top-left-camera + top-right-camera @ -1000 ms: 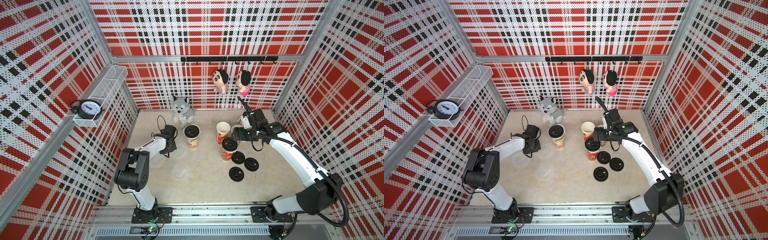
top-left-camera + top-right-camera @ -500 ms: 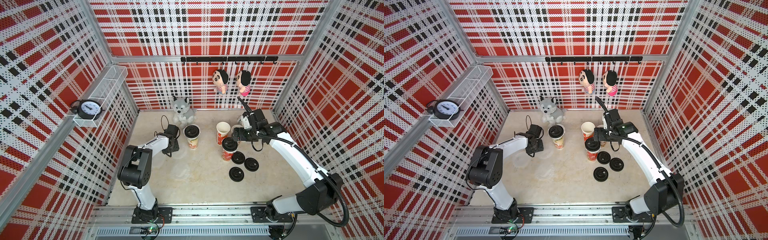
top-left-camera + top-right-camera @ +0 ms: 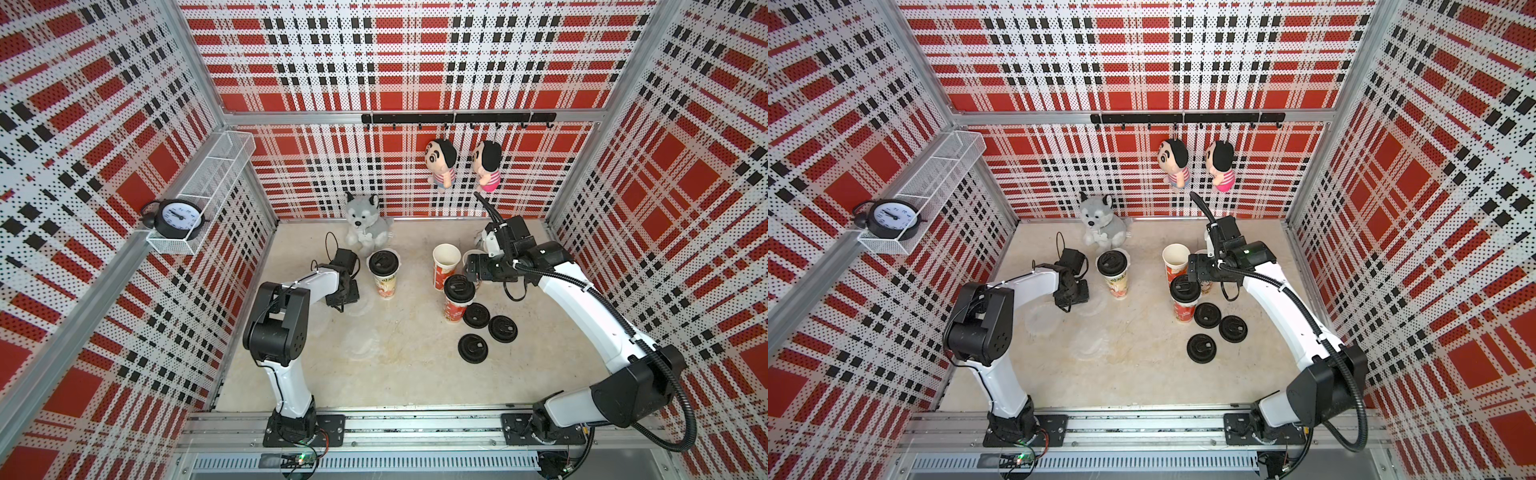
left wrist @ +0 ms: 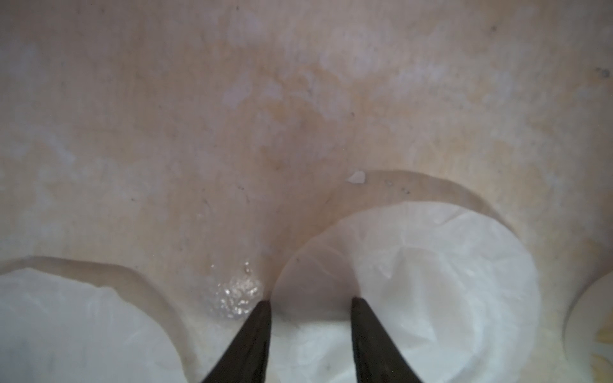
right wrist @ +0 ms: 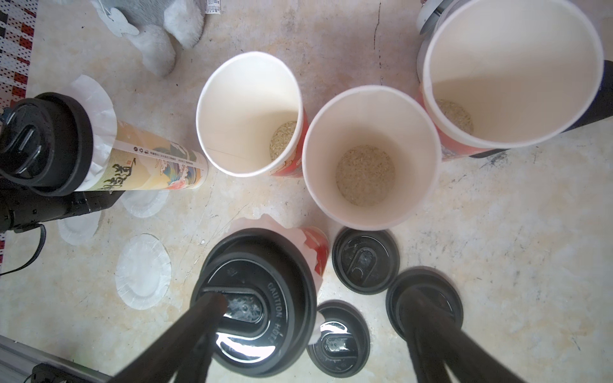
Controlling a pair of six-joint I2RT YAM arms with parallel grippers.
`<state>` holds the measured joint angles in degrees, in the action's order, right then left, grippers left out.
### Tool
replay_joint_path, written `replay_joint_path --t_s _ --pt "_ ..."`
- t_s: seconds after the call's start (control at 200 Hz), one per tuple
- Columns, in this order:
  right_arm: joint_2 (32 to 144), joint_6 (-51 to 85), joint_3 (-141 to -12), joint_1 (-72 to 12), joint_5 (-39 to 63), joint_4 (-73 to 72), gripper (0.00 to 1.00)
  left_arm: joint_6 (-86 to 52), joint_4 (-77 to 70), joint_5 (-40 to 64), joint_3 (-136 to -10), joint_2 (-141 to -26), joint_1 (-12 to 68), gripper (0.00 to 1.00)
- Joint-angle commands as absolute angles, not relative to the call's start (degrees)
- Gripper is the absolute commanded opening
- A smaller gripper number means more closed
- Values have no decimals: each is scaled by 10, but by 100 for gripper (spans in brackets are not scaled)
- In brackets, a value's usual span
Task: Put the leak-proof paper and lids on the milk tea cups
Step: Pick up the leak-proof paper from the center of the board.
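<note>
Only the left wrist view shows it: left tool jaws apart over crinkly, see-through white leak-proof paper; right tool spread wide, empty.

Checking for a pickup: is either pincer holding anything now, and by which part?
Nothing is held. The left pincer stands open over the edge of a paper sheet; the right pincer hangs open near a lidded cup.
</note>
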<state>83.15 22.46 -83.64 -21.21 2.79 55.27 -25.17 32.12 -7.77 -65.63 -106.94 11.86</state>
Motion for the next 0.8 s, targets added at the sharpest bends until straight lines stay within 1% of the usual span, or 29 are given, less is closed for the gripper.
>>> replay_joint_path --t_s 0.0,0.205,0.316,0.496,0.576,0.621,0.797 --pt "835 214 -855 -212 17 575 89 -237 349 -54 -633 -1114 105 38" --pt "826 213 -844 -212 11 575 89 -232 341 -59 -611 -1113 85 25" --pt "824 214 -836 -212 14 568 89 -233 336 -61 -606 -1106 82 21" --pt "821 218 -833 -212 16 565 89 -235 333 -71 -606 -1104 79 11" --pt "818 219 -834 -213 14 567 89 -236 331 -74 -607 -1105 78 5" --pt "817 219 -835 -212 12 568 89 -236 331 -77 -608 -1101 77 0" --pt "828 217 -861 -212 20 572 89 -239 350 -95 -631 -1069 76 0"
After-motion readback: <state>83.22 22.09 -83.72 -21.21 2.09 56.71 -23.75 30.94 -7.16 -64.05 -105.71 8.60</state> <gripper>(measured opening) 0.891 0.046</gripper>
